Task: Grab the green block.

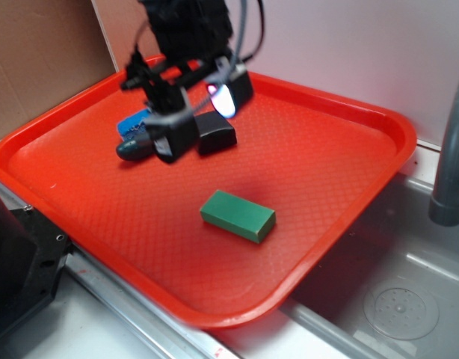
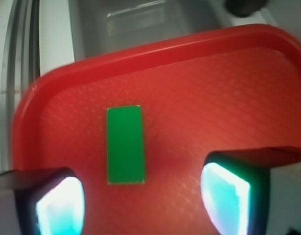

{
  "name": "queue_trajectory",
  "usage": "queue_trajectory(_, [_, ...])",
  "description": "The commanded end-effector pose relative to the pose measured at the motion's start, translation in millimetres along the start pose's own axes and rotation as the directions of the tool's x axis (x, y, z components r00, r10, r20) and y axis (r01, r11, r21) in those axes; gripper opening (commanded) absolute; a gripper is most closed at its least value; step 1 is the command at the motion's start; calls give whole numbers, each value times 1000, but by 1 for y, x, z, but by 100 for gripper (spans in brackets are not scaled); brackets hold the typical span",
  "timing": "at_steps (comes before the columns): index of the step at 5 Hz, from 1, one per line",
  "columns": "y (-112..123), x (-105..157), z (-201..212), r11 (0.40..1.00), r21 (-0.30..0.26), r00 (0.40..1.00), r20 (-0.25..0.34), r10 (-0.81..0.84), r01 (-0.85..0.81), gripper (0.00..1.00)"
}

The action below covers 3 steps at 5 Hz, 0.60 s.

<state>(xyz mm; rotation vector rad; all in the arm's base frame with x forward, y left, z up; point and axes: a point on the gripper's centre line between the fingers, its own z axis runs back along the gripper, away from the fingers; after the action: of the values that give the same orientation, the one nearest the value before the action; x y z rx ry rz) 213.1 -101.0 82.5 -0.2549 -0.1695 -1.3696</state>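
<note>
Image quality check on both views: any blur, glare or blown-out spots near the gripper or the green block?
Exterior view: the gripper is motion-blurred, with one blown-out glowing pad; the green block is sharp, and a soft shadow lies on the red tray beside it. Wrist view: both fingertips glow overexposed cyan-white, soft at the edges; the green block is fairly crisp; the tray rim and background are blurred.

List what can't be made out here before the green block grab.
- Blue-topped piece: exterior view, partly hidden behind the gripper.
- Faucet: exterior view, cut off by the right edge.
- Fingertips: wrist view, cut off by the bottom edge, blurred.
- Green block, red tray: exact height of the gripper above them unclear.
</note>
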Motion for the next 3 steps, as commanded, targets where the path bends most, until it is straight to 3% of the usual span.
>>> queue_trajectory(1, [-16,7,-40,993,25,991,-74,-114,116,100])
queue_trajectory(2, [-20,5,-59,993,6,987,-110,-115,117,100])
queue_trajectory(3, [-19,4,-68,995,5,985,-143,-102,103,89])
